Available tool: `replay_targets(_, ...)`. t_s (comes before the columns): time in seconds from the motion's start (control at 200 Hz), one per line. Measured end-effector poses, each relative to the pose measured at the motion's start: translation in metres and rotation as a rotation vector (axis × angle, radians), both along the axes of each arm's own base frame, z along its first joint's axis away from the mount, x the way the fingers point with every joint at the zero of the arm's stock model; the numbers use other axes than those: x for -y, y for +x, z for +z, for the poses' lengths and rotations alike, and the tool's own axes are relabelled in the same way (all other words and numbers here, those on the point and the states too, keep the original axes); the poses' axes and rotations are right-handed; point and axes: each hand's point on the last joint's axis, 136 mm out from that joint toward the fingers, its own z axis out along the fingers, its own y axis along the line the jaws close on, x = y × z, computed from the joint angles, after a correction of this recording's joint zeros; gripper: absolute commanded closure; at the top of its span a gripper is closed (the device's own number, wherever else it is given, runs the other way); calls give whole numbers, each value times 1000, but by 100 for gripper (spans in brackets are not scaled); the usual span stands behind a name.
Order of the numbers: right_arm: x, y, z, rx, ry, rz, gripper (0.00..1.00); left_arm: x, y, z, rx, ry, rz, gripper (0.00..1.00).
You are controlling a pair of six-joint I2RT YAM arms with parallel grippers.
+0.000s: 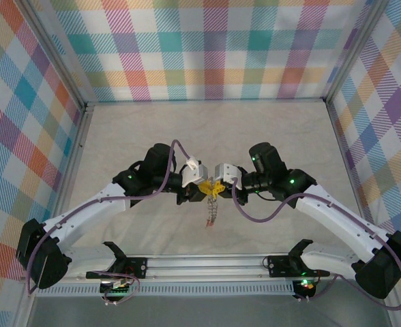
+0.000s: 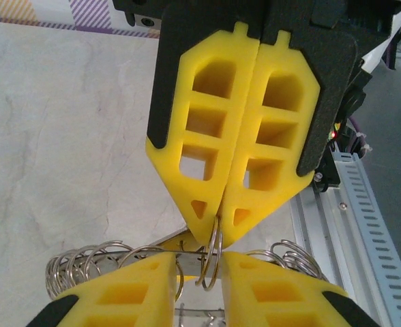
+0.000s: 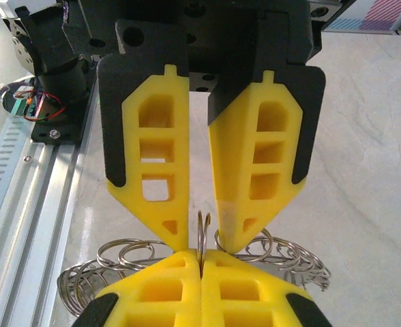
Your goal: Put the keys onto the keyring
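Right wrist: right pincer [image 3: 200, 255] was seen clamped shut on a loop of the keyring [image 3: 125, 257], above the desk [image 3: 378, 136] centre. Left pincer [image 3: 204, 240] was seen narrowly parted around that loop, nothing gripped. Risk: loop could be twisted free if closed off-centre.

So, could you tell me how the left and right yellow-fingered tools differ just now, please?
The left yellow-fingered tool stands open, loosely straddling the thin silver metal ring; the right yellow-fingered tool is shut, pinching it. Both meet tip to tip at that ring.
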Motion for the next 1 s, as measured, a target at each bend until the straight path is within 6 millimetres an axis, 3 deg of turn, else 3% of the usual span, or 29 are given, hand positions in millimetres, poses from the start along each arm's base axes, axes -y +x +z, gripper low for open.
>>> replay_targets(0.11, -1, 0, 1, 0, 2, -3, 100, -1, 2, 3, 19, -5, 9, 94)
replay_targets(0.27, -1, 2, 1, -2, 4, -13, 100, -2, 2, 5, 24, -6, 14, 100)
replay_targets(0.44, -2, 2, 4, -1, 13, -17, 100, -3, 0, 8, 33, -13, 15, 100)
replay_targets(0.505, -3, 2, 5, 1, 18, -16, 91, -4, -1, 9, 36, -16, 15, 100)
replay_targets(0.66, -2, 1, 7, 20, 32, -21, 83, -4, -5, 11, 39, -34, -2, 100)
replay_targets(1.0, 12, -13, 12, 66, 54, -26, 79, 0, -17, 28, 42, -130, -64, 100)
